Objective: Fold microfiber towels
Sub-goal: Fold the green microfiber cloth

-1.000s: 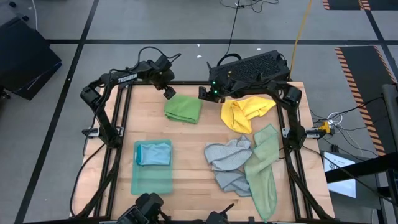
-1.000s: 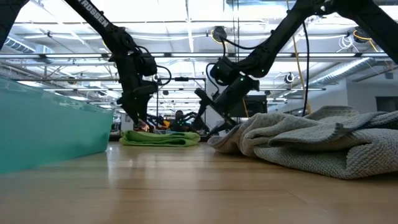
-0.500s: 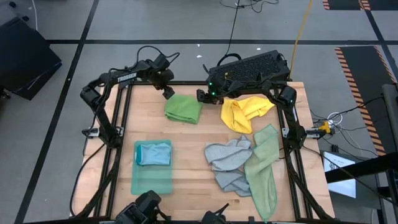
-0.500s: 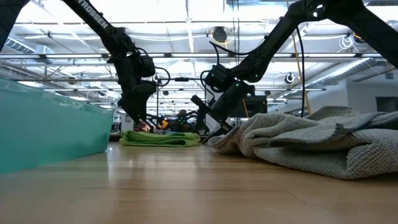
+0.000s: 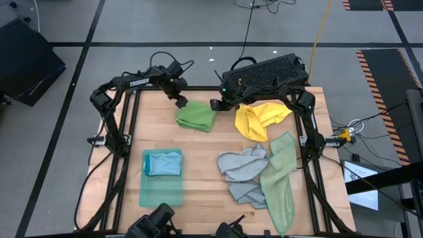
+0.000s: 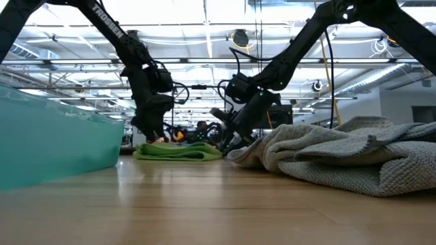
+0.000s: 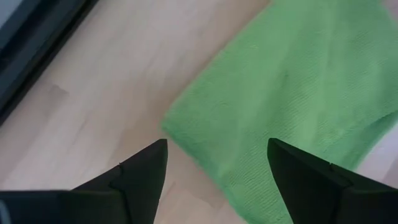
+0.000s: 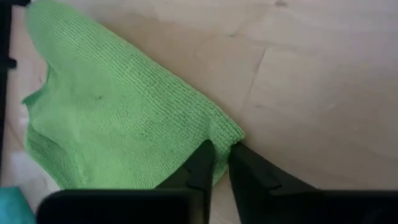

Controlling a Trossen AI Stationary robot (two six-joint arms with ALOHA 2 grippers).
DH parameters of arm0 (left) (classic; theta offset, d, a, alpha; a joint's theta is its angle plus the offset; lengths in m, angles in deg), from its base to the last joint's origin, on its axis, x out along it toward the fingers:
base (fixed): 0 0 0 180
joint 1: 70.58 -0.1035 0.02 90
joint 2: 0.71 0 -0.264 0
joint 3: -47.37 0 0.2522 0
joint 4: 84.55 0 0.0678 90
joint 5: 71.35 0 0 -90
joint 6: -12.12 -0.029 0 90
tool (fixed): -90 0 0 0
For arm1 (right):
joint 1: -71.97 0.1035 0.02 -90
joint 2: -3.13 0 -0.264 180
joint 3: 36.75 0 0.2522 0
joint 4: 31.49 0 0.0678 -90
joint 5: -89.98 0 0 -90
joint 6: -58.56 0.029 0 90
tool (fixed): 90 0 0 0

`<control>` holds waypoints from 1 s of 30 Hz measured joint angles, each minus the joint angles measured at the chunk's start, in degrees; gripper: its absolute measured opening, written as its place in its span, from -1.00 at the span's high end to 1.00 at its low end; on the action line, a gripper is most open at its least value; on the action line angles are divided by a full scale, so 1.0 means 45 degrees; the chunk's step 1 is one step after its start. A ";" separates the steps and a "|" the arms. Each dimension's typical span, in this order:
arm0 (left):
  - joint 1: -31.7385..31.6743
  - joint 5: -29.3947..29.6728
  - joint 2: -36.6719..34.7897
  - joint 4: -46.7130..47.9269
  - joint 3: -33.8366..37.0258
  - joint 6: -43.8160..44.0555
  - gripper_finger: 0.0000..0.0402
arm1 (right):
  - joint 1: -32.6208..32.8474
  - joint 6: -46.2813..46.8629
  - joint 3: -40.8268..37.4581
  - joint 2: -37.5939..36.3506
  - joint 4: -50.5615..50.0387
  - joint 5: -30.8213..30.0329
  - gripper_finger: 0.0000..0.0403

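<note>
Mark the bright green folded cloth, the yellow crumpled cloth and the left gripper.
bright green folded cloth (image 5: 196, 116), high view, centre of top layer
yellow crumpled cloth (image 5: 260, 119), high view, middle of bunch
left gripper (image 7: 216, 169), left wrist view, between open fingertips

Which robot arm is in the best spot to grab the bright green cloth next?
Probably the left. The left gripper is open right over a corner of the folded bright green microfiber towel, ready to pinch. The right gripper sits nearly shut at the towel's other edge and is already closing on a corner there.
</note>
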 joint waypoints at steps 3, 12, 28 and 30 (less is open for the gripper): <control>-0.0040 0.0223 -0.0022 0.0100 -0.0168 0.0039 -0.38 | -0.0084 -0.0400 -0.0007 0.0000 -0.0025 0.0044 0.94; -0.0449 -0.0625 0.0053 -0.0144 -0.1254 0.0139 -0.39 | -0.0141 -0.1832 -0.0056 -0.0194 0.0182 0.0809 0.98; -0.0029 0.0007 0.1659 0.0995 -0.1251 -0.2087 -0.19 | 0.0548 -0.2079 -0.0036 -0.0483 0.0663 0.0701 0.99; -0.0115 0.0026 0.1659 0.1352 -0.1410 -0.1845 -0.14 | 0.0595 -0.2135 -0.0036 -0.0491 0.0657 0.0701 0.99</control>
